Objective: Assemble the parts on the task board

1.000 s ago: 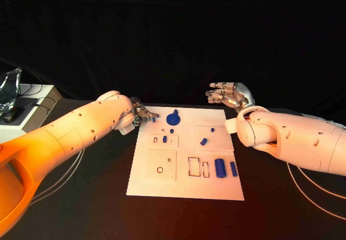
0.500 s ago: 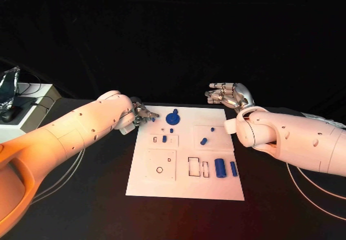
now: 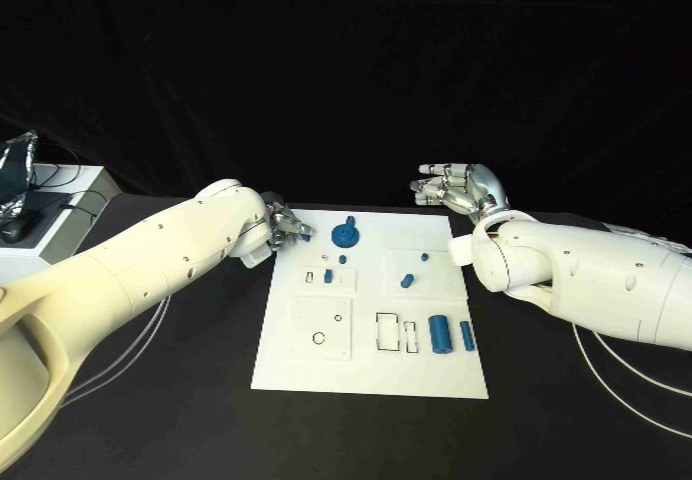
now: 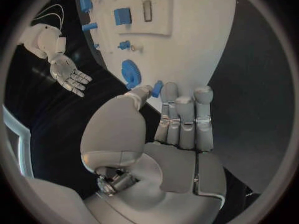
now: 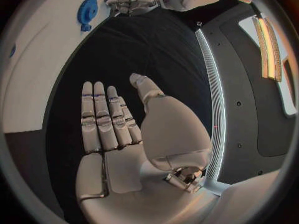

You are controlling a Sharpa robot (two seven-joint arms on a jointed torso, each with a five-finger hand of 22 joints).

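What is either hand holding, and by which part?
The left hand has a small blue part between thumb and fingertip; whether it is held yet, and by which part of it, cannot be told. The right hand holds nothing.

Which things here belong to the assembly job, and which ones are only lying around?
Belong to the job:
- white board
- blue gear on it
- blue cylinder on it
- small blue piece between thumb and fingertip of the left hand
- right hand, holding nothing

Lying around:
- white box at the table's left edge
- cables beside the left arm
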